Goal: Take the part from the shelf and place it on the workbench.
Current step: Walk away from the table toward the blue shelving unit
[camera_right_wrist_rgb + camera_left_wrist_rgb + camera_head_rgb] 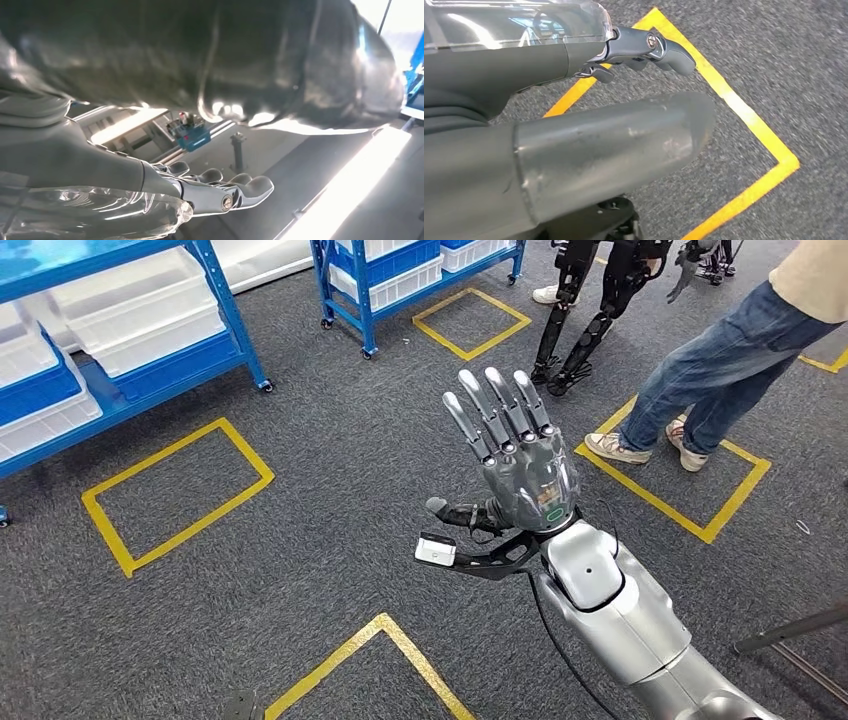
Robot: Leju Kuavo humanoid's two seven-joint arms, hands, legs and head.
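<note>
My right hand [520,465] is raised in front of me over the grey carpet, palm turned away, fingers straight and spread, holding nothing. In the right wrist view the same hand [150,185] stretches out with its fingers [240,187] extended and nothing in them. My left hand [614,125] hangs over the floor beside a yellow tape line; its fingers [659,47] are only loosely bent and hold nothing. The blue shelf [232,315] with white bins [140,310] stands at the far left. I cannot tell which bin holds the part.
A second blue shelf [365,300] stands at the back centre. A person in jeans [720,370] stands at the right, next to another robot's dark legs [590,310]. Yellow tape squares [170,495] mark the carpet. A dark stand leg [790,635] lies low right.
</note>
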